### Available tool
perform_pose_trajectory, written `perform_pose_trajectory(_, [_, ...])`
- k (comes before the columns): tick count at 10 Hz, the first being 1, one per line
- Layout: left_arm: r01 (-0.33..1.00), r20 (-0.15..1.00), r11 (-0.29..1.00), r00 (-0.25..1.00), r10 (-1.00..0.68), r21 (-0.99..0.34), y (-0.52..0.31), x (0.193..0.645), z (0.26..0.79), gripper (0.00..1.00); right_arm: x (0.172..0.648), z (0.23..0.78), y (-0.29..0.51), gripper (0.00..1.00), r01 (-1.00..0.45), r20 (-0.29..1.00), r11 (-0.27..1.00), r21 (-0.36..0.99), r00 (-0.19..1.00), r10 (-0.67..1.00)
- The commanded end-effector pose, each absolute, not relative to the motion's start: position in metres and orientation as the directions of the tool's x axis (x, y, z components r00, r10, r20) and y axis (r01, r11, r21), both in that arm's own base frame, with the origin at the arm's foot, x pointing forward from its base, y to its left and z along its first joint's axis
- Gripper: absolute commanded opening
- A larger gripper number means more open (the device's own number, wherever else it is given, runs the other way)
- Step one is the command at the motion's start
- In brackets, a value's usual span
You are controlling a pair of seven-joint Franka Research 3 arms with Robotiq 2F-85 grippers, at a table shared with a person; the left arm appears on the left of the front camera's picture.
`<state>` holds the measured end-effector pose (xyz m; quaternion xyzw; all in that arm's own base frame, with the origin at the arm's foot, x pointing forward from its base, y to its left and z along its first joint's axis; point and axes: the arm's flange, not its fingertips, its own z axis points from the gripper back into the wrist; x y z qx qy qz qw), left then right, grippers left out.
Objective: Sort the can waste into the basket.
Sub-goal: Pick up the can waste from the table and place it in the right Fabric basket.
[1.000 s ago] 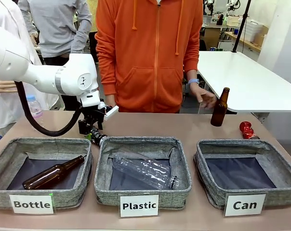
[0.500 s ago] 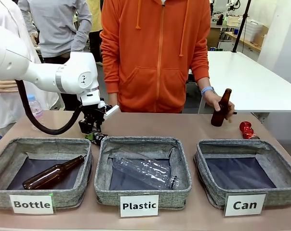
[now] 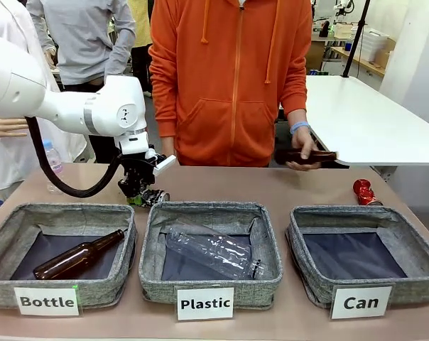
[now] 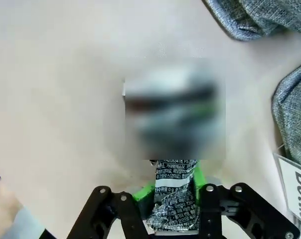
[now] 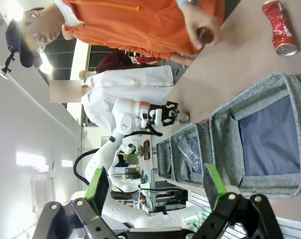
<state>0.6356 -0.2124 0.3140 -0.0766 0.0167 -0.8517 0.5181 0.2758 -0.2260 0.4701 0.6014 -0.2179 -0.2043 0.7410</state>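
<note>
Left gripper (image 4: 171, 185) clamped on dark can (image 4: 175, 201) (wrist view shows green pads (image 4: 140, 192) on its print); right gripper (image 5: 156, 183) spread, holding nothing.

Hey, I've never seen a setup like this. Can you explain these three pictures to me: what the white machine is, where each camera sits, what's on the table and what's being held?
It is a robot with two white arms that shares a table with a person. The wide picture looks across the table from the robot's side and shows the left arm. The other two come from cameras on the wrists, looking along each gripper's fingers.

Three grey baskets stand in a row. The Bottle basket holds a brown bottle, the Plastic basket holds a clear bottle, and then comes the Can basket.

The left gripper is closed on a crushed dark can. The right gripper is open and holds nothing. A red can lies behind the Can basket. The person's hand holds a second brown bottle.
</note>
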Motion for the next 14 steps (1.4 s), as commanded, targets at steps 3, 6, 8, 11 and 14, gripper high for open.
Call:
perform_pose_trajectory(3, [0.895, 0.147, -0.437, -0.423, -0.894, -0.089, -0.207, 0.642, 0.324, 0.00, 0.275, 0.471, -0.227, 1.00, 0.018, 0.098, 0.200, 0.980, 0.824, -0.558])
perform_pose_trajectory(6, [0.919, 0.248, -0.368, -0.327, -0.912, -0.144, -0.172, 0.607, 0.390, 0.00, 0.275, 0.471, -0.227, 1.00, 0.018, 0.098, 0.200, 0.980, 0.824, -0.558])
perform_pose_trajectory(8, [0.928, 0.280, -0.331, -0.275, -0.920, -0.173, -0.131, 0.556, 0.453, 0.00, 0.275, 0.471, -0.227, 1.00, 0.018, 0.098, 0.200, 0.980, 0.824, -0.558])
perform_pose_trajectory(11, [0.959, 0.265, -0.269, -0.237, -0.935, -0.090, -0.053, 0.467, 0.525, 0.00, 0.275, 0.471, -0.227, 1.00, 0.018, 0.098, 0.200, 0.980, 0.824, -0.558])
perform_pose_trajectory(14, [0.980, 0.335, -0.200, -0.190, -0.923, 0.005, -0.006, 0.424, 0.523, 0.00, 0.275, 0.471, -0.227, 1.00, 0.018, 0.098, 0.200, 0.980, 0.824, -0.558])
